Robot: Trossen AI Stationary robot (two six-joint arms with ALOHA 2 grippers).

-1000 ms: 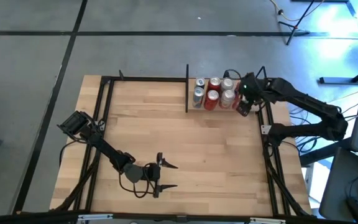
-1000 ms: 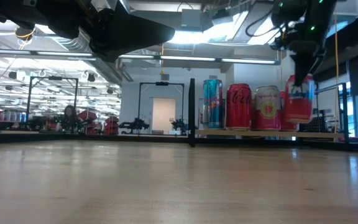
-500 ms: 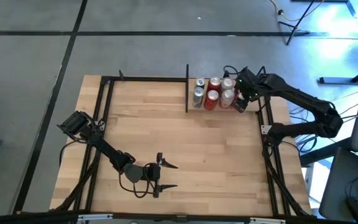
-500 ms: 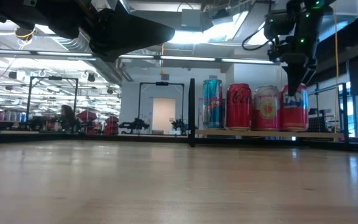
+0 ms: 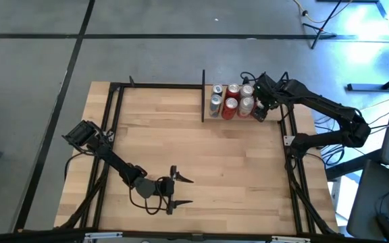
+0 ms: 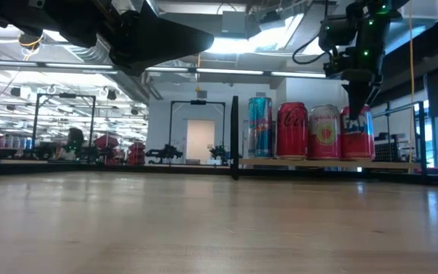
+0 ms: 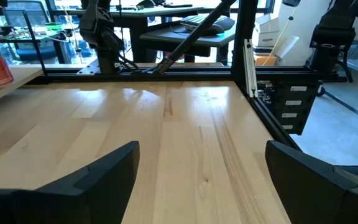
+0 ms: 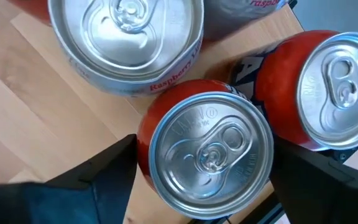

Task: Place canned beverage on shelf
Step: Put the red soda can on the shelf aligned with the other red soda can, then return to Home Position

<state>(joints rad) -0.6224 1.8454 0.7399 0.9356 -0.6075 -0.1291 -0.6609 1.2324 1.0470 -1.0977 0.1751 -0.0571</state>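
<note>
Hovering with fingers spread around the red can [image 8: 210,152], now standing on the shelf [image 6: 325,162] at the counter's one o'clock, freed for release; left gripper [image 5: 173,188] idle, open.

A light wooden table [image 5: 181,155] fills the middle, edged by a black metal frame [image 5: 117,86]. Around the table lies a grey floor [image 5: 39,67] crossed by dark lines [image 5: 80,37]. Beyond the table's far right corner stand thin black stand legs [image 5: 323,27]. At table height, the room behind the table shows a bright doorway [image 6: 198,141], long ceiling lights [image 6: 204,71], and a person [image 6: 73,141] far off. Just beside one table edge sits a black drawer unit [image 7: 291,106].
</note>
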